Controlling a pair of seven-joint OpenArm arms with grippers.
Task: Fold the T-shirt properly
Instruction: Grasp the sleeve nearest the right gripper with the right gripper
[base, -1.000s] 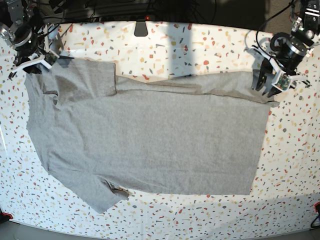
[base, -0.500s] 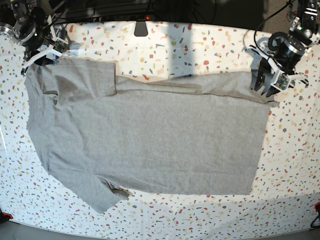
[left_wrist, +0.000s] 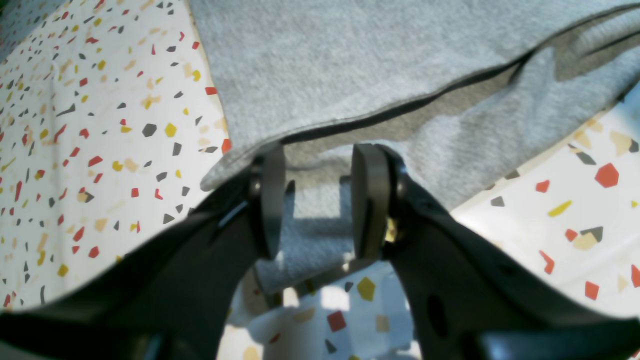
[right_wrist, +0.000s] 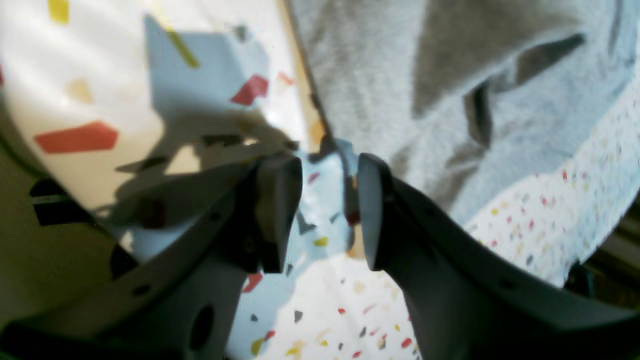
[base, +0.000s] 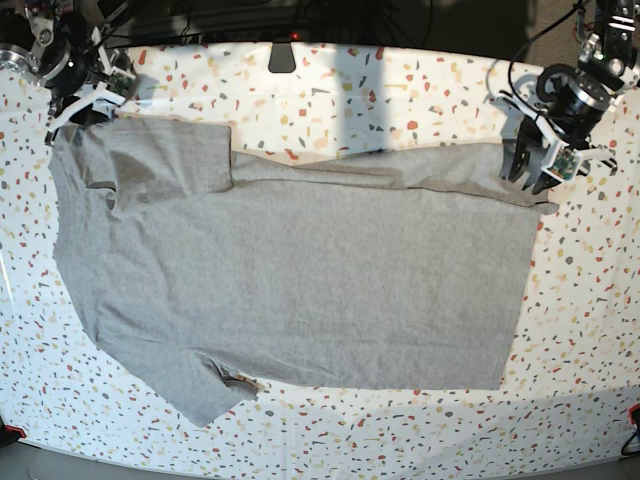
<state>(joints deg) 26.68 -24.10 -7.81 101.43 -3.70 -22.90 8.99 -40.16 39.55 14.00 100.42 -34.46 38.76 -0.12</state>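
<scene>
The heather-grey T-shirt lies spread on the table with its plain side up, collar end to the left and hem to the right. Its far edge is folded over in a strip. My left gripper is at the shirt's far right corner. In the left wrist view it is open, with the cloth corner lying between and under the fingers. My right gripper is at the far left, by the shirt's shoulder. In the right wrist view it is open over bare table, with the shirt just ahead.
The table is white with coloured flecks. A small black object sits at its far edge, with cables behind it. The near sleeve lies close to the table's front edge.
My right gripper has moved a little to the right and towards the table's far edge. My left gripper has shifted only slightly at the far right corner. The shirt lies as before.
</scene>
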